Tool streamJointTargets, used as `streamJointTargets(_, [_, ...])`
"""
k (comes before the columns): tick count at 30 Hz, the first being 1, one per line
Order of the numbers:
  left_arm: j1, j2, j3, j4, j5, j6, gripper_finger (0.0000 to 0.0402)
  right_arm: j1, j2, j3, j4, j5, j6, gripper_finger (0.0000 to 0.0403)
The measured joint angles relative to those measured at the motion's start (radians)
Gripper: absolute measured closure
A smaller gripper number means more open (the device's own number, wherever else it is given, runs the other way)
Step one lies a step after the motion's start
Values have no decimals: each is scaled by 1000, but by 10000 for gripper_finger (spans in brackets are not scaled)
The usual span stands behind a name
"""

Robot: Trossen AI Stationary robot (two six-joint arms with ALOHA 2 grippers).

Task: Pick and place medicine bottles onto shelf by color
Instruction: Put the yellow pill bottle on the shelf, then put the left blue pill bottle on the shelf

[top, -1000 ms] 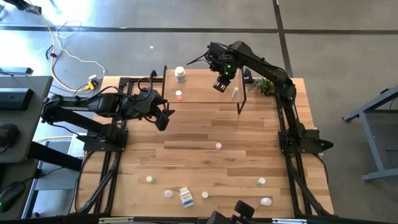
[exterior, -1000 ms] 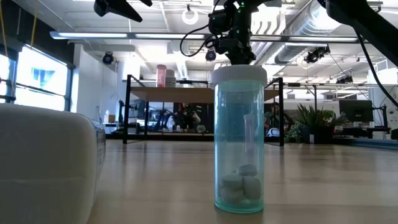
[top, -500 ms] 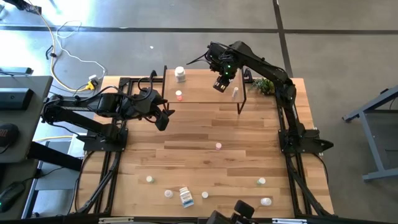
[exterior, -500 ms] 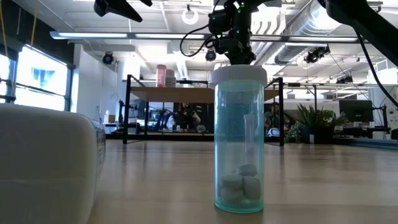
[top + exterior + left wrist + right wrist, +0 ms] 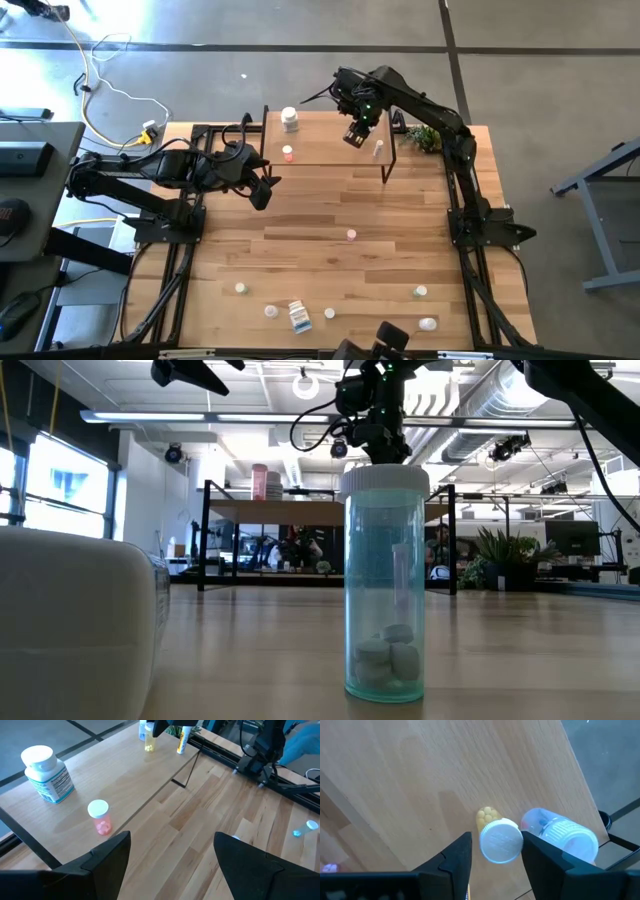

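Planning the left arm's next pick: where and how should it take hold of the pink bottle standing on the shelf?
Grip the pink bottle around its white cap or upper body, coming down from above. It stands upright on the shelf, apart from the larger white bottle, so open fingers could likely straddle it.

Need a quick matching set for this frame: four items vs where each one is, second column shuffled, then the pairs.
Items
1. pink bottle
2. yellow-pill bottle
3. blue-tinted bottle
4. potted plant

Places
A. table, close to the low camera
B. shelf, between the right gripper fingers
C. table's far right corner
D. shelf, beside the large white bottle

Pairs: 1-D, 2-B, 3-A, 4-C
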Motion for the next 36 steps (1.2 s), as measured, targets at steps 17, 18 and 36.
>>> streamJointTargets(17, [0, 0, 0, 0, 0, 0, 124, 0, 0, 0, 5, 0, -8, 245])
streamJointTargets(18, [0, 0, 0, 0, 0, 0, 124, 0, 0, 0, 5, 0, -8, 245])
streamJointTargets(36, [0, 0, 0, -1, 0, 0, 124, 0, -23, 41, 22, 7, -15, 245])
